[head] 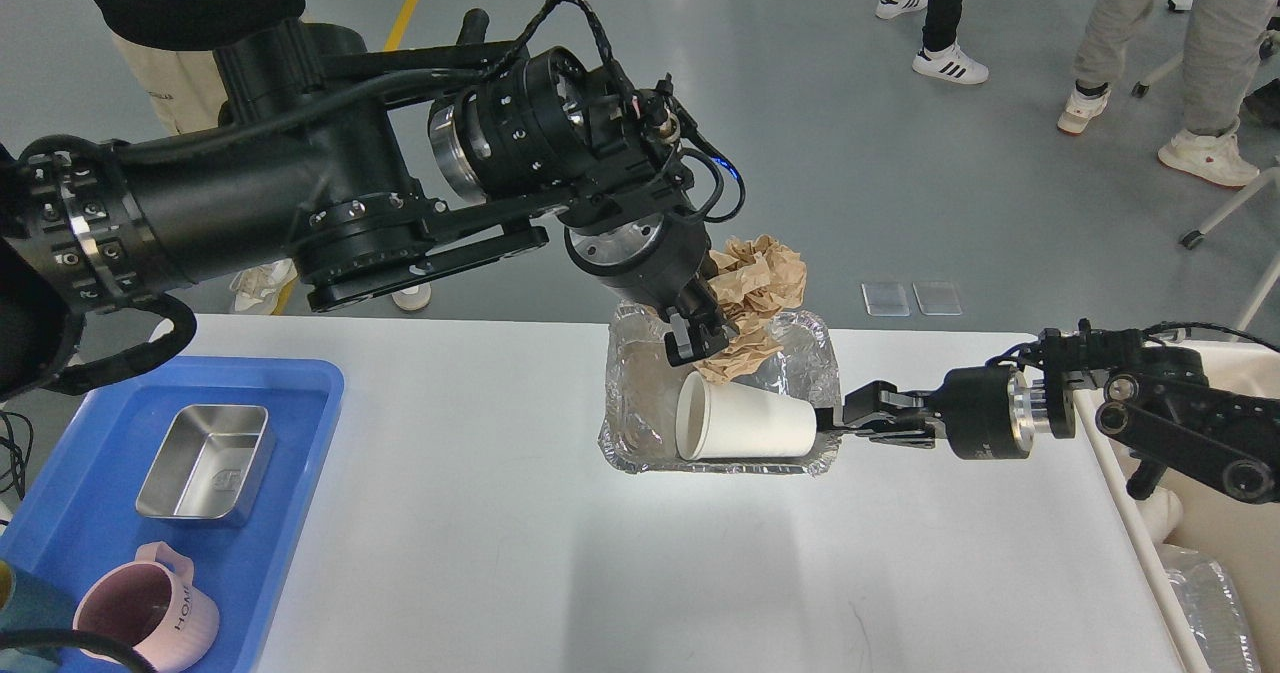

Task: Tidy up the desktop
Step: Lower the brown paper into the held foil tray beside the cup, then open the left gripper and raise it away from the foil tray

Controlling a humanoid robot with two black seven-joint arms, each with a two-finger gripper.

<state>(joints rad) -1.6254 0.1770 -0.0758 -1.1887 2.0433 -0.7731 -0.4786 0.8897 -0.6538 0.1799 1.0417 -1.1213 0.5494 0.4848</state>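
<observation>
- Black left pincer (700,338) hangs over a foil tray (640,383) at mid-counter, fingers pinching a wad of crumpled brown paper (755,288) that rises above the tray's far rim.
- Right pincer (850,415) reaches in level from the right, tips against the tray's right edge beside the base of a white paper cup (745,421); its fingers are shut and held well above the counter.
- The cup lies on its side inside the tray, mouth toward the left.
- Around them spreads the white counter (640,573), the surface being tidied, bare across most of its near half.
- At its left end sits a blue tray (300,453) carrying a steel box (205,463) and a pink mug (150,618).
- A beige bin (1200,533) stands just off the right edge.
- Judged step: gathering rubbish into the foil tray. Next, the paper wants releasing low inside the tray, clear of the cup, while the right arm steadies the flimsy foil.
</observation>
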